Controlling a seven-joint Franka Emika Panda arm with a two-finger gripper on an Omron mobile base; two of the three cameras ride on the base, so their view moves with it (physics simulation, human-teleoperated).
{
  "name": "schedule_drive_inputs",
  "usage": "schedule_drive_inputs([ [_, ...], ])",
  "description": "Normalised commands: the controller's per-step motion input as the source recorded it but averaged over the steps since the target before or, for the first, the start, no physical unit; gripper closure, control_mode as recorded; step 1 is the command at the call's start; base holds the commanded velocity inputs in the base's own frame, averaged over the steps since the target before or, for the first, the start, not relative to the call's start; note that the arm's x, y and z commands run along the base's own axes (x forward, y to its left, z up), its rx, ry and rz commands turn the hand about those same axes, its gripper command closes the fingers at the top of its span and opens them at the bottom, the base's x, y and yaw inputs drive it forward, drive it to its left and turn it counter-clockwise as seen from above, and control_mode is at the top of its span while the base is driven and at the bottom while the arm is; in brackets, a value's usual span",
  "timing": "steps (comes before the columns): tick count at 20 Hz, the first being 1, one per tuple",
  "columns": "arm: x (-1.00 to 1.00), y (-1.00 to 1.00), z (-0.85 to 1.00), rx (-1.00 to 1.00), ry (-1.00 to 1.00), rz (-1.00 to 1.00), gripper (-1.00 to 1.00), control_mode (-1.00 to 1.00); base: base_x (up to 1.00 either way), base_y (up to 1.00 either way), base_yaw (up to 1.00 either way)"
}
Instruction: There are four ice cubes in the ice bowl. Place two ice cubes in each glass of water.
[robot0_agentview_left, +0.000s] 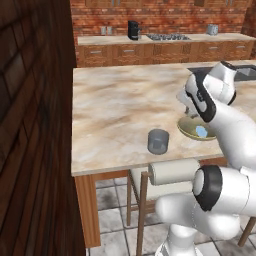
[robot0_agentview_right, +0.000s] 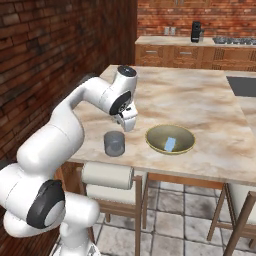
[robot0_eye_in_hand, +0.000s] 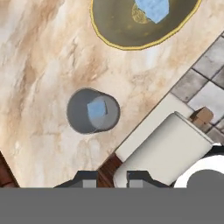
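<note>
Hand view: translucent cylindrical tumbler (robot0_eye_in_hand: 92, 111) holds ice cube (robot0_eye_in_hand: 96, 109), marbled counter (robot0_eye_in_hand: 39, 57)

No readable text, label or number anywhere

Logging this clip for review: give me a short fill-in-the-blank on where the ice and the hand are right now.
1. An ice cube lies inside the ____.
2. The ice bowl sits on the ____ countertop.
3. The hand hangs above the counter, between the glass and the ____.
4. The hand holds ____.

Missing words: glass; marble; bowl; nothing
</note>
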Motion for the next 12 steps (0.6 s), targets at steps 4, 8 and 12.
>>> schedule_drive_inputs([
  [4,0.36,0.36,-0.07,0.00,0.00,0.14,1.00,-1.00,0.00,0.00,0.00],
  [8,0.61,0.29,-0.24,-0.01,0.04,0.12,1.00,-1.00,0.00,0.00,0.00],
  [12,0.57,0.27,-0.42,-0.07,0.09,0.12,1.00,-1.00,0.00,0.00,0.00],
])
